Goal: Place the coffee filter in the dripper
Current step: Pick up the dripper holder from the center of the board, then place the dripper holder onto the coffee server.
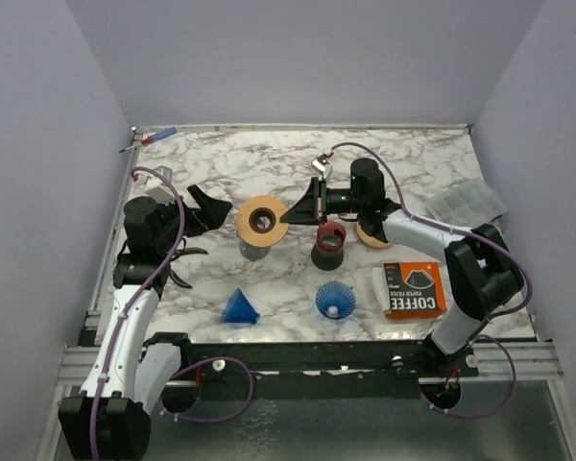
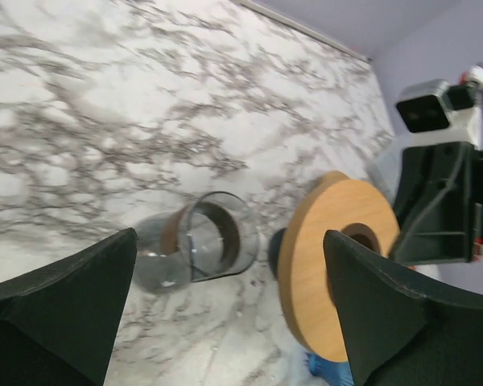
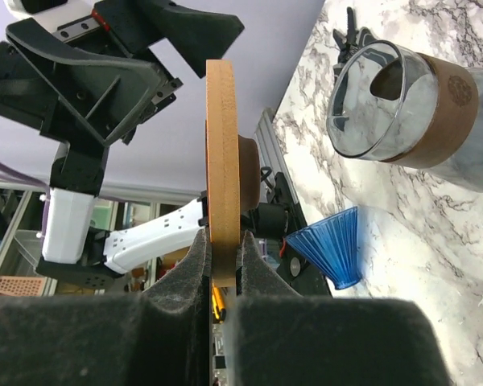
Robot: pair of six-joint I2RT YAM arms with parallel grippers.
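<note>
flat wooden ring (image 1: 244,220), glass cylinder (image 2: 195,251)

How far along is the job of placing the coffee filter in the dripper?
Done: nothing yet; no filter shows outside the filter box, and the upright blue dripper looks empty. In hand: the right end effector pinches the wooden ring near the glass carafe; the left end effector stands open. Left: fetching and seating a filter.

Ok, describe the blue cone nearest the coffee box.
On the marble table, find the orange coffee box at the near right. The blue cone just left of it is the one. Its mouth faces up; the other blue cone shows only its side.
</note>
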